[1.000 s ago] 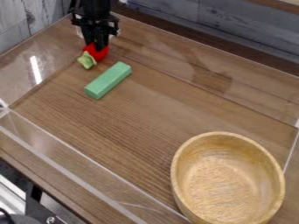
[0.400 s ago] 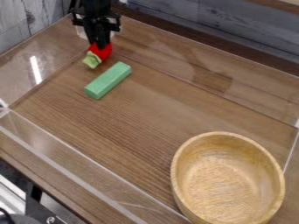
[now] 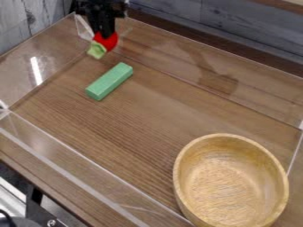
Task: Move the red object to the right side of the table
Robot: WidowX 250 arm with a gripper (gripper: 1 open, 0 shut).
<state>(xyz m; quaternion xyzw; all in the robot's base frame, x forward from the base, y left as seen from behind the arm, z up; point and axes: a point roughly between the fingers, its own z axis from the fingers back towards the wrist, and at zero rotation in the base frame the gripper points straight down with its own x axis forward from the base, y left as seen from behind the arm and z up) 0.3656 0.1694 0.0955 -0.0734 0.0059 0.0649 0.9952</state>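
Observation:
My black gripper (image 3: 104, 35) hangs near the top left of the camera view, pointing straight down and shut on the red object (image 3: 105, 41). The small red toy fruit is lifted off the table (image 3: 154, 115), with its green leafy end (image 3: 95, 51) sticking out to the lower left. Only the lower part of the fruit shows below my fingers.
A green rectangular block (image 3: 108, 81) lies flat just below and in front of the gripper. A large wooden bowl (image 3: 231, 182) fills the lower right corner. Low clear acrylic walls (image 3: 71, 142) edge the tabletop, and a grey plank wall stands behind.
The gripper has risen with the red object in it and shifted slightly right. The fruit has left the tabletop. Block and bowl have not moved.

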